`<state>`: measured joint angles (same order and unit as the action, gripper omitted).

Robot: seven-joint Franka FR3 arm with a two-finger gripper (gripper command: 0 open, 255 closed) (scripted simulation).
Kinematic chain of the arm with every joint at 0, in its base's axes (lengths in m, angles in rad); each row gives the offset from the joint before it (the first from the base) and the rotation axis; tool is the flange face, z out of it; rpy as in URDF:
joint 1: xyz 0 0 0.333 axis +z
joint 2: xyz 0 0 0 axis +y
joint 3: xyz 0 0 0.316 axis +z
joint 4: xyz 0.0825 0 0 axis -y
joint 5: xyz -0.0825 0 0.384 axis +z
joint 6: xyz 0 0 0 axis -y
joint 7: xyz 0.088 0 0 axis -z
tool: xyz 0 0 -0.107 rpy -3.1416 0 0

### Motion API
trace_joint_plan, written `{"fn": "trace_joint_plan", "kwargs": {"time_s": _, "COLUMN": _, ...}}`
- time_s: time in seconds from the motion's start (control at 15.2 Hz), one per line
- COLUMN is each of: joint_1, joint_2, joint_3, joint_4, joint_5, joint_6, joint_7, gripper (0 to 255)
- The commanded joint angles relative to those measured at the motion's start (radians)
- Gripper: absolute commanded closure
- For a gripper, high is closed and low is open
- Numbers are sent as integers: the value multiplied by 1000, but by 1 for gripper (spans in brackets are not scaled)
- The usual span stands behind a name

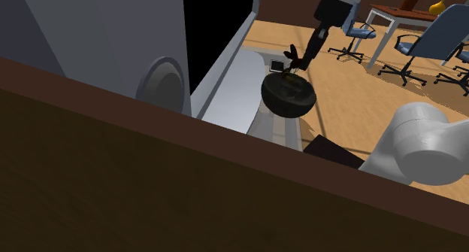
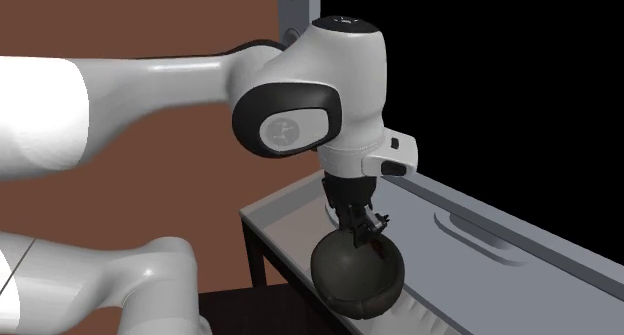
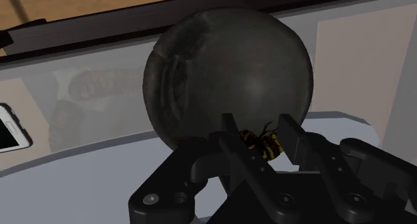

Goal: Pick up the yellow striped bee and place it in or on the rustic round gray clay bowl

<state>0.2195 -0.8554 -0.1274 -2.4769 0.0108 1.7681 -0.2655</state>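
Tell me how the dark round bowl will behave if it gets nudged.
The bowl looks almost spherical, with no flat base showing, so a nudge would probably rock or roll it. Its dull, mottled surface suggests a stiff, brittle body, likely to chip rather than bend. The bee clasped in the jaws seems too small to shift it.

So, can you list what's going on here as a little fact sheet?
gripper: shut on the bee
bee: yellow and black stripes, between the fingers
bowl: dark, round, close below the gripper
phone: white, lying apart from the bowl
stage: bee not yet let go
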Motion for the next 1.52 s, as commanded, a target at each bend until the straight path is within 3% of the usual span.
{"fn": "trace_joint_plan", "kwargs": {"time_s": 0.0, "joint_1": -5, "joint_2": 15, "joint_3": -19, "joint_4": -5, "joint_5": -10, "joint_6": 19, "joint_7": -20, "gripper": 255}}
{"fn": "trace_joint_plan", "kwargs": {"time_s": 0.73, "joint_1": -13, "joint_2": 3, "joint_3": -30, "joint_4": -168, "joint_5": -19, "joint_6": 169, "joint_7": -32, "gripper": 255}}
{"fn": "trace_joint_plan", "kwargs": {"time_s": 1.25, "joint_1": -13, "joint_2": 3, "joint_3": -30, "joint_4": -168, "joint_5": -19, "joint_6": 169, "joint_7": -32, "gripper": 255}}
{"fn": "trace_joint_plan", "kwargs": {"time_s": 1.32, "joint_1": -13, "joint_2": 3, "joint_3": -30, "joint_4": -168, "joint_5": -19, "joint_6": 169, "joint_7": -32, "gripper": 0}}
{"fn": "trace_joint_plan", "kwargs": {"time_s": 1.45, "joint_1": -13, "joint_2": 2, "joint_3": -30, "joint_4": -168, "joint_5": -19, "joint_6": 169, "joint_7": -32, "gripper": 0}}
